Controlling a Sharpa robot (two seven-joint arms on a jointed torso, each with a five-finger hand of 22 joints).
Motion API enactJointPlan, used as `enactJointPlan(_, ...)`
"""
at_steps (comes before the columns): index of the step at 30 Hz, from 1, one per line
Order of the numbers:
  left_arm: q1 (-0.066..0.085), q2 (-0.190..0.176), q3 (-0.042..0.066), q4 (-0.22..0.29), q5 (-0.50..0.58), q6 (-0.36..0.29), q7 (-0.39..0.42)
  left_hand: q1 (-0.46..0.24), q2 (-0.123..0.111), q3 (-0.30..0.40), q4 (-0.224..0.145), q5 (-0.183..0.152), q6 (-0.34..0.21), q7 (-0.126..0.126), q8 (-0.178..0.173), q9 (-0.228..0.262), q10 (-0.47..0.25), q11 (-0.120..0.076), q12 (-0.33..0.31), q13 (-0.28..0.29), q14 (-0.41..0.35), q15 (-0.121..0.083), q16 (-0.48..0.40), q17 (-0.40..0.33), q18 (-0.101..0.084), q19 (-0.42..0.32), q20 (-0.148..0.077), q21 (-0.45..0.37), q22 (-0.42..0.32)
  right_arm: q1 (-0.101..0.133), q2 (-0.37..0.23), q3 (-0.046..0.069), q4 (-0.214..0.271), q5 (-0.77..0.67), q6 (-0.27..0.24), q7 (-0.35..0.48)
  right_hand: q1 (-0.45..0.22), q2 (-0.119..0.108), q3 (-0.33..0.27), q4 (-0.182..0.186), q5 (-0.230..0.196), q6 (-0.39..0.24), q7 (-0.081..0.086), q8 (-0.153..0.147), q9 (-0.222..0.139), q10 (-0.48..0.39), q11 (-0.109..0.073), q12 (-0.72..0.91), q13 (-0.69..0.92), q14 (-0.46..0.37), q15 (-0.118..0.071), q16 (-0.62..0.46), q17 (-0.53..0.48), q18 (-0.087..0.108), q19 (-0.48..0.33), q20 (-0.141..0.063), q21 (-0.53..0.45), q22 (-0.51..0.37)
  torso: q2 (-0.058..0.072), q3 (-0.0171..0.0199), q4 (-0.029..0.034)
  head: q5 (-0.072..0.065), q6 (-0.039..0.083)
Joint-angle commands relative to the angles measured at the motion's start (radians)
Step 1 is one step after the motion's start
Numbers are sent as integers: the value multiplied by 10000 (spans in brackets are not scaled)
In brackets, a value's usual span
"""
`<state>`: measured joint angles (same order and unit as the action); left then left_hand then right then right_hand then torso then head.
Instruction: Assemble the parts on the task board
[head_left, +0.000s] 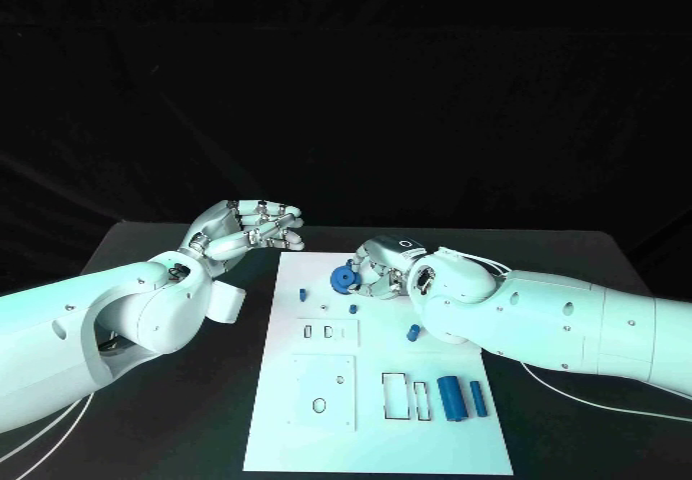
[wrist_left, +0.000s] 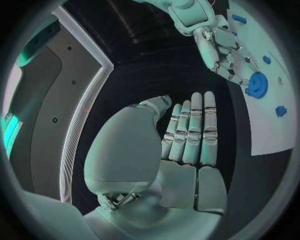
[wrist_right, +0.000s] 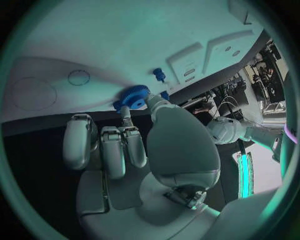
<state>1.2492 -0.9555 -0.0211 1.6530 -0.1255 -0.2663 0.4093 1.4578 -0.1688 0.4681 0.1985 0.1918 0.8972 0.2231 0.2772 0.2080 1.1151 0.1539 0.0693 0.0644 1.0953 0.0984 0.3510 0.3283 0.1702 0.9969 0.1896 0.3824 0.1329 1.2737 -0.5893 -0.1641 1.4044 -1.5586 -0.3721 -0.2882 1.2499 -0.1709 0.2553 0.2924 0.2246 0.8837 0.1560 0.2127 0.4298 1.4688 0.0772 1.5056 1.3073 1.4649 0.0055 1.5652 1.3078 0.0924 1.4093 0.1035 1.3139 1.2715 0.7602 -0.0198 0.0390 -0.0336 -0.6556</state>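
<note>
Head view, right hand (head_left: 387, 272) fingers pinching half-hidden blue gear (head_left: 345, 278), left hand (head_left: 248, 228) fingers together, holding nothing

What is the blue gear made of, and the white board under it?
The blue gear looks like matte plastic, maybe printed: even solid colour, dull surface, moulded teeth. The white board seems a smooth, stiff sheet with clean cut-out slots, plastic or painted metal; I can't tell which. The right robot hand holds the gear.

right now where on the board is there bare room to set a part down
The board's near strip, below the slots and cylinders, is bare. Its far end is crowded: the right hand holds the gear there, with a small peg beside it.
</note>
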Motion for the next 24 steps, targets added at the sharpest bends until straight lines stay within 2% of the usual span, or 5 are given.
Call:
enactJointPlan(1, 9, -8, 7, 6, -11, 173, 49, -42, -31, 11, -51, -37, -76, -19, -42, 13, -19, 29, -54, 14, -76, -26, -37, 24, 97, -81, 14, 71, 14, -69, -157, -46, 75, -202, 203, -155, -31, 24, -9, -53, 65, 92, -24, 0, 10, 433, -50, 57, 1889, 1059, -41, 56, 2630, -186, 68, 21, 45, 19, 6, 9, -4, 9, -6)
enactJointPlan(5, 9, -16, 7, -5, -12, 167, 53, -42, -31, 11, -51, -37, -76, -19, -42, 13, -19, 29, -54, 14, -76, -26, -37, 24, 97, -81, 14, 71, 14, -72, -309, -47, 145, -236, 151, -190, -29, 25, -6, -54, 65, 102, -27, 3, 12, 444, -53, 67, 1902, 1059, -43, 56, 2630, -187, 71, 20, 49, 23, 0, 2, -7, 3, -3)
enactJointPlan(11, 9, -9, 7, -10, -12, 171, 55, -42, -31, 11, -51, -37, -76, -19, -42, 13, -19, 29, -54, 14, -76, -26, -37, 24, 97, -81, 14, 71, 14, -73, -429, -47, 221, -199, 117, -199, -29, 25, -5, -52, 64, 123, -32, 8, 17, 450, -58, 73, 1909, 1059, -46, 56, 2630, -191, 81, 17, 63, 42, 16, 21, -29, 3, -1)
enactJointPlan(15, 9, 0, 7, -20, -12, 171, 56, -42, -31, 11, -51, -37, -76, -19, -42, 13, -19, 29, -54, 14, -76, -26, -37, 24, 97, -81, 14, 71, 14, -73, -496, -47, 308, -194, 23, -232, -29, 25, -5, -52, 64, 123, -32, 8, 17, 450, -58, 73, 1909, 1059, -46, 56, 2630, -191, 81, 17, 63, 42, 6, 14, -1, -23, 4)
enactJointPlan(24, 8, 0, 5, -43, -12, 173, 62, -42, -31, 11, -51, -37, -76, -19, -42, 13, -19, 29, -54, 14, -76, -26, -37, 24, 97, -81, 14, 71, 14, 55, -1134, -20, 863, -62, -909, -108, 59, 42, 62, -85, 69, 254, -74, 30, 49, 495, -97, 110, 1955, 1059, -82, 56, 2630, -193, 95, -12, 70, 59, -1, 9, 6, -18, 12)
